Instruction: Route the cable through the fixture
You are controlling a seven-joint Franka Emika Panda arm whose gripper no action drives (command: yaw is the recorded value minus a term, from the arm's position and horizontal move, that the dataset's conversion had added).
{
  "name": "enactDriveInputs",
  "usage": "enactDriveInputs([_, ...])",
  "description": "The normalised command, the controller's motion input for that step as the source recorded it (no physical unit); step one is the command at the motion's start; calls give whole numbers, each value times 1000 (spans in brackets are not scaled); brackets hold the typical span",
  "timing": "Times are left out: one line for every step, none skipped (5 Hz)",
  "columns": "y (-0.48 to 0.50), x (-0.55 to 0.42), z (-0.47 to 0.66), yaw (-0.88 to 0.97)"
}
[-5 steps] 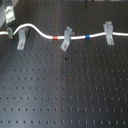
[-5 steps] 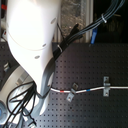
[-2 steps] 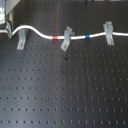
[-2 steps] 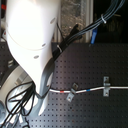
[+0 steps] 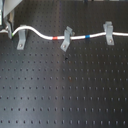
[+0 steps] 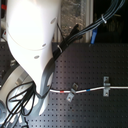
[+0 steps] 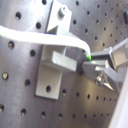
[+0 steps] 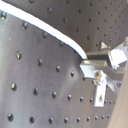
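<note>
Gripper: in the first wrist view, the fingers are closed on the cable, pinching it just past the fixture, probably so the cord can be steered sideways.
Fixture: upper left of the first exterior view. The cable arches over its forked top (whether it is seated in the V, I cannot tell).
Red band: just left of the middle clip.
Middle clip: upper centre, with the cord running through it.
Blue band: between the middle clip and the right clip.
Right clip: upper right; it seems to hold the far run taut.
Judgement: the arch needs lowering into the fork.
</note>
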Motion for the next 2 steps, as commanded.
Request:
enactDriveInputs([-277, -122, 75, 6])
enactDriveInputs([-182, -113, 2, 74])
